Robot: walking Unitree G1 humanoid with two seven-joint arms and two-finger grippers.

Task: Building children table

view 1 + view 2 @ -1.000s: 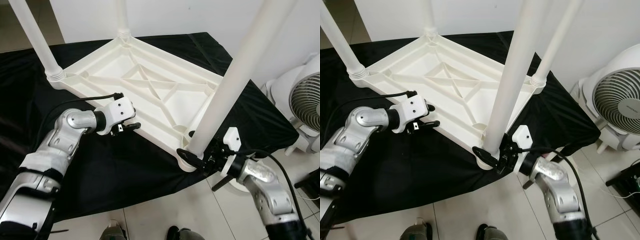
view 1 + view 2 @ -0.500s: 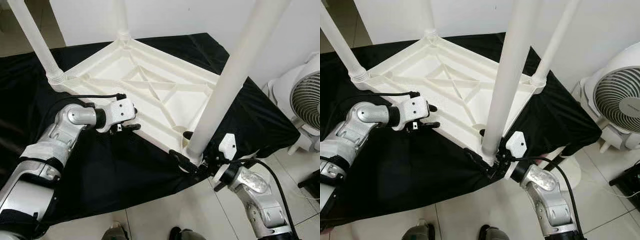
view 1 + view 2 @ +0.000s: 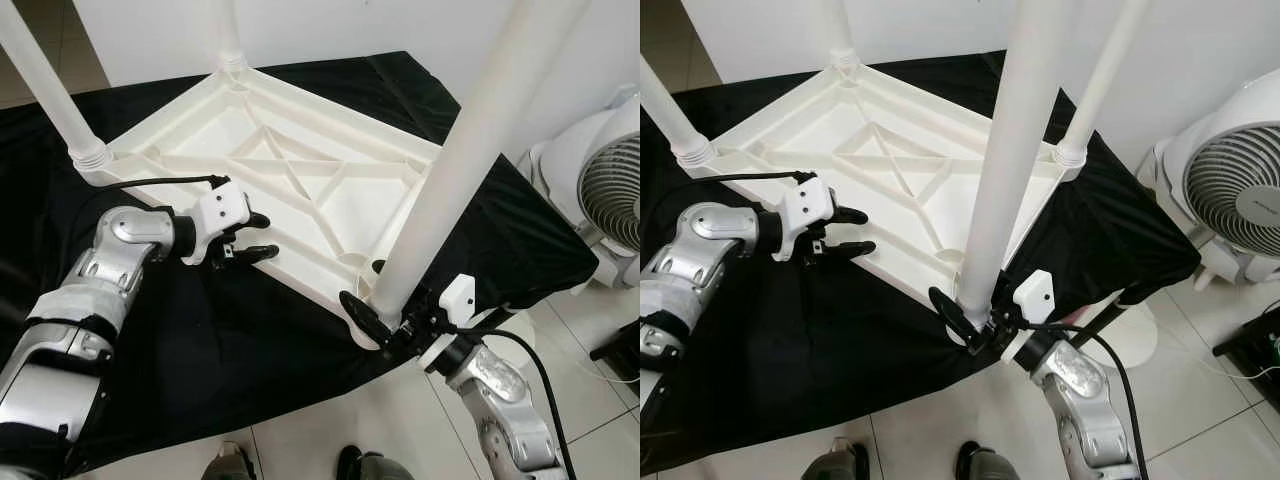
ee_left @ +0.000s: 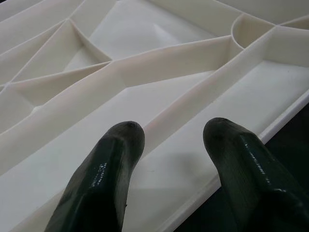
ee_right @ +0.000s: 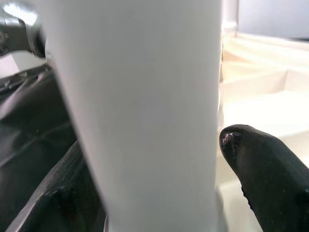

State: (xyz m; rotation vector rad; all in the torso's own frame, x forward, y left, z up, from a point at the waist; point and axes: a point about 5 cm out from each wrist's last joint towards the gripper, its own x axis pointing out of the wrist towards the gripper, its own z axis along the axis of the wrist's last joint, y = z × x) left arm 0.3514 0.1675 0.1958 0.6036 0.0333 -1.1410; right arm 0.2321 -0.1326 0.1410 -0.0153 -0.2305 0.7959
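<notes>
Table point(image 3: 300, 190) upturned; right gripper point(image 3: 385, 322) clasps near leg point(image 3: 470, 150) (left gripper point(image 3: 248, 238) spread, empty).

leg tops point(image 3: 530, 40): cut off by frame | fan point(image 3: 1240, 190): cropped at edge

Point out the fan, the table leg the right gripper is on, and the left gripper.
fan point(image 3: 1240, 190), right eye view, on its round front grille.
table leg point(image 3: 455, 190), left eye view, midway up the white tube.
left gripper point(image 3: 250, 237), left eye view, between its two black fingertips at the tabletop's edge.
</notes>
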